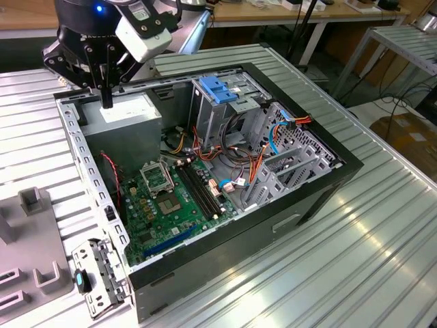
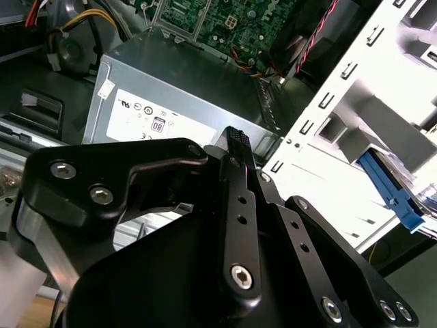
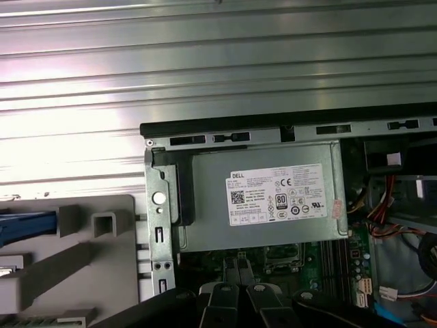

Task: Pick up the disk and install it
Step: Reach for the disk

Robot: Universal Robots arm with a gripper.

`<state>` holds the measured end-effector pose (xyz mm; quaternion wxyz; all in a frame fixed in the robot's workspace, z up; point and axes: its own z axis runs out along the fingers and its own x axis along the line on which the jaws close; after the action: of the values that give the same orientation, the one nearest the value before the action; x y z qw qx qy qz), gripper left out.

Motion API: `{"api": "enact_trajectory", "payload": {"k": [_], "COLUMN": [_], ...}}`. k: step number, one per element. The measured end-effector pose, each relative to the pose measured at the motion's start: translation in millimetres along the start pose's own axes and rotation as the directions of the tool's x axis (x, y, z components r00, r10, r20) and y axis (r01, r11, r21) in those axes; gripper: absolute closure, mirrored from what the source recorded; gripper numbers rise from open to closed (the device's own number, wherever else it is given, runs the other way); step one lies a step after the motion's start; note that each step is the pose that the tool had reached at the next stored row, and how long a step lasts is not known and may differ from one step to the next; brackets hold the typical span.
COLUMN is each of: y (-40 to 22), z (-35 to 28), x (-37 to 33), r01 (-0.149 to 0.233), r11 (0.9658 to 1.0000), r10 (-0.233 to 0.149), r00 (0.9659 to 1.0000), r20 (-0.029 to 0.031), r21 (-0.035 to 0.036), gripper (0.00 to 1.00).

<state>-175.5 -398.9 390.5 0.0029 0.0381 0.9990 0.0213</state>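
Pick-up step barely begun: gripper (image 1: 106, 101) pressed together and empty above the power-supply box (image 1: 126, 113) at a corner of the open computer case (image 1: 321, 186), disk (image 3: 26, 223), judged by its blue rail, in the grey fixture (image 3: 113, 273) beside the case, needing spread fingers for a grasp.

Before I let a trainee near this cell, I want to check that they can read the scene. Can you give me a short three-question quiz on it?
1. True or false: the pincer hangs above the grey power-supply box, holding nothing.
2. Multiple choice: the blue latch tops A) the metal drive cage, B) the power-supply box, C) the pincer.
3. Fill in: the motherboard inside the open case is ____ in colour.

Key: 1 true; 2 A; 3 green.
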Motion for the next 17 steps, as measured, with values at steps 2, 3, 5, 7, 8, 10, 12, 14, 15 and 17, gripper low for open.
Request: {"api": "enact_trajectory", "payload": {"k": [2, 3, 5, 7, 8, 10, 12, 14, 15, 17], "y": [-0.1, -0.2, -0.4, -0.6, -0.6, -0.8, -1.0, -1.1, -1.2, -1.3], "z": [0.0, 0.1, 0.1, 0.2, 0.2, 0.2, 0.3, 0.3, 0.3, 0.4], "x": [1.3, 2.8, 4.3, 7.1, 8.1, 9.6, 12.3, 13.7, 14.9, 16.6], "r01": [0.000, 0.000, 0.000, 0.000, 0.000, 0.000, 0.000, 0.000, 0.000, 0.000], "r11": [1.0000, 1.0000, 1.0000, 1.0000, 1.0000, 1.0000, 1.0000, 1.0000, 1.0000, 1.0000], "r10": [0.000, 0.000, 0.000, 0.000, 0.000, 0.000, 0.000, 0.000, 0.000, 0.000], "r00": [1.0000, 1.0000, 1.0000, 1.0000, 1.0000, 1.0000, 1.0000, 1.0000, 1.0000, 1.0000], "r20": [-0.0004, -0.0007, -0.0012, -0.0022, -0.0024, -0.0028, -0.0035, -0.0039, -0.0042, -0.0045], "r21": [0.0001, 0.0001, 0.0001, 0.0002, 0.0002, 0.0002, 0.0003, 0.0003, 0.0004, 0.0004], "gripper": [0.89, 0.89, 0.89, 0.89, 0.89, 0.89, 0.89, 0.89, 0.89, 0.89]}}
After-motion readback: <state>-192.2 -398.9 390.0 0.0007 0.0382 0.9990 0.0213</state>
